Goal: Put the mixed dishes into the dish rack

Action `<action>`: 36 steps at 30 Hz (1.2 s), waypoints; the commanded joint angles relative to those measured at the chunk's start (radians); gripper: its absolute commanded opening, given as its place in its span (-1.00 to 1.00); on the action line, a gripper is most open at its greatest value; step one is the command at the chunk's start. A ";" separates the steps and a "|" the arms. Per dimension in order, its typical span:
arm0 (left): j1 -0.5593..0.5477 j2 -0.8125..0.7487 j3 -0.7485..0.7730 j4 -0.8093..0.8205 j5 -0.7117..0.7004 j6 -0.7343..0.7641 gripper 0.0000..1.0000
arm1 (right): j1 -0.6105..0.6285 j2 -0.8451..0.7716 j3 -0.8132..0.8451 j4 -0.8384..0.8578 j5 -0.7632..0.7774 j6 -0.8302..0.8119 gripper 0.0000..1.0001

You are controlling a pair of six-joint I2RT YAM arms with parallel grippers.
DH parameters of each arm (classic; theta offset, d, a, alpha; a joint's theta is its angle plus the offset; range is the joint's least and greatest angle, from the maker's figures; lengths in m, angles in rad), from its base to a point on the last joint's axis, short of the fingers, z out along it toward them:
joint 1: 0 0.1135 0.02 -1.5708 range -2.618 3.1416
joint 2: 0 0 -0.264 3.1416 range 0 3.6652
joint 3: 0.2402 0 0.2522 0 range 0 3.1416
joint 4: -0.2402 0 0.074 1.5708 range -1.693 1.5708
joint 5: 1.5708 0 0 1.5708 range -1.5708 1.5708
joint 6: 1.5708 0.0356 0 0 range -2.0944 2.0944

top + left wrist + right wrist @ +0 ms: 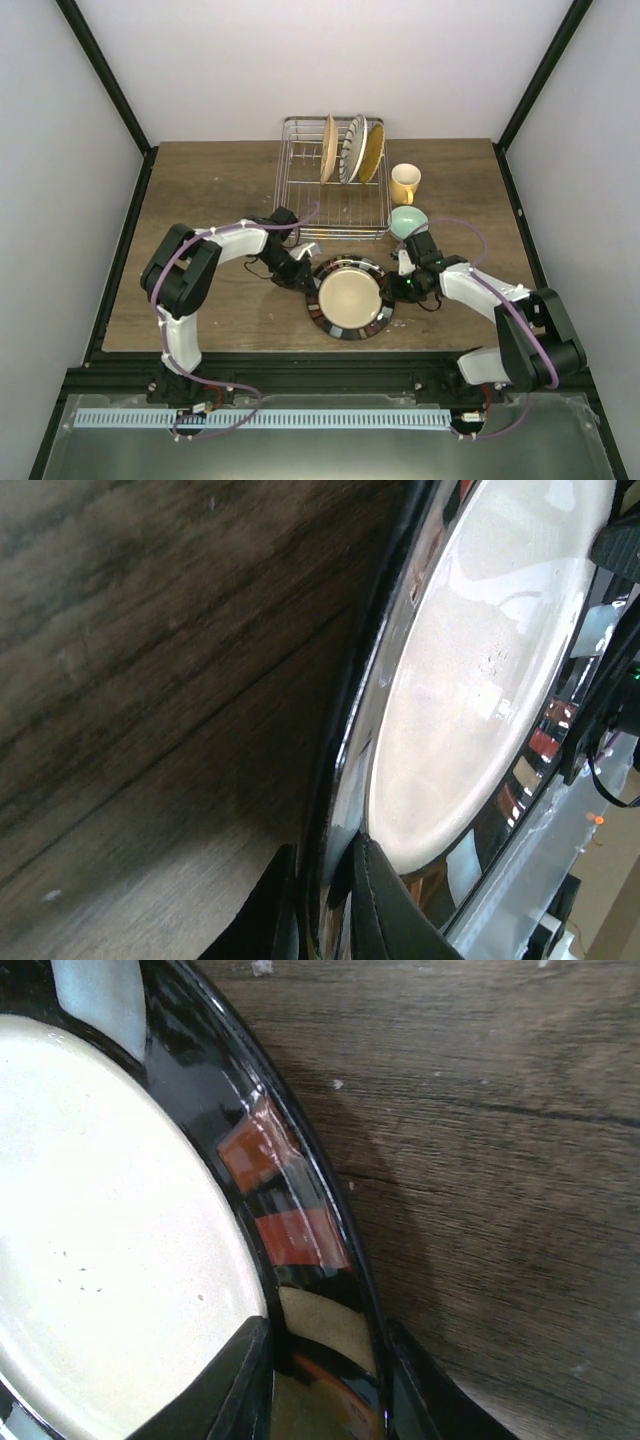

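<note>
The left gripper [322, 880] is clamped on the left rim of the dark-rimmed plate [350, 300], one finger under the edge and one on the glossy upper face. At the plate's right rim the right gripper [328, 1360] pinches the dark band, with one finger over the beige centre and one outside the edge. The plate sits on the wooden table [200, 200]. Beyond the plate stands the dish rack [310, 225], holding three upright plates [354, 148]. Beyond the plate to its right are the mint-green bowl [408, 220] and, further off, the yellow mug [405, 183]. Pale walls enclose the table.
</note>
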 commanded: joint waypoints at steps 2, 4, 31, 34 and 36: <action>-0.120 -0.060 -0.025 0.109 0.000 0.076 -1.00 | 0.053 0.046 0.036 0.067 -0.139 -0.070 -0.79; -0.120 -0.092 -0.034 0.113 0.006 0.072 -1.00 | 0.053 0.052 0.048 0.072 -0.158 -0.085 -0.78; -0.080 -0.318 -0.124 0.147 0.071 0.097 -1.00 | 0.051 0.073 -0.087 0.426 -0.393 -0.084 0.23; -0.062 -0.303 -0.127 0.143 0.077 0.106 -1.00 | 0.046 0.062 -0.143 0.521 -0.406 -0.069 0.23; -0.051 -0.297 -0.127 0.141 0.074 0.111 -1.00 | 0.037 0.056 -0.174 0.570 -0.428 -0.056 0.21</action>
